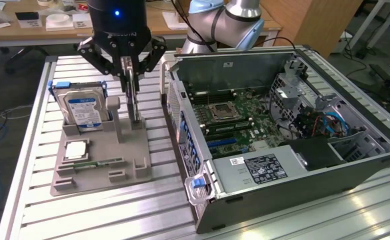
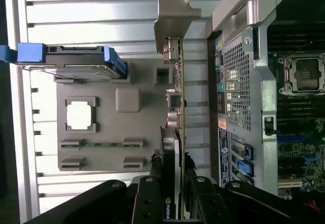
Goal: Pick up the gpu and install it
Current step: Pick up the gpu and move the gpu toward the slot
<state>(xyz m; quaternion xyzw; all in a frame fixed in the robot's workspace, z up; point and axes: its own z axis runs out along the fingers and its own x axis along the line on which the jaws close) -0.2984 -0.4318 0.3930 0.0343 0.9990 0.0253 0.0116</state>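
**Gripper (image 1: pixel 132 85) pinching the upright gpu (image 1: pixel 136 107)**

The exterior view is showing black fingers (image 1: pixel 126 75) clamping the thin card as it is standing in a moulded grey holder (image 1: pixel 101 175) on the ribbed aluminium bench (image 1: pixel 114 215), just beside the open computer case (image 1: pixel 282 130). The wrist view is revealing its edge-on green board, dark cooler and bent silver bracket (image 2: pixel 172 16)
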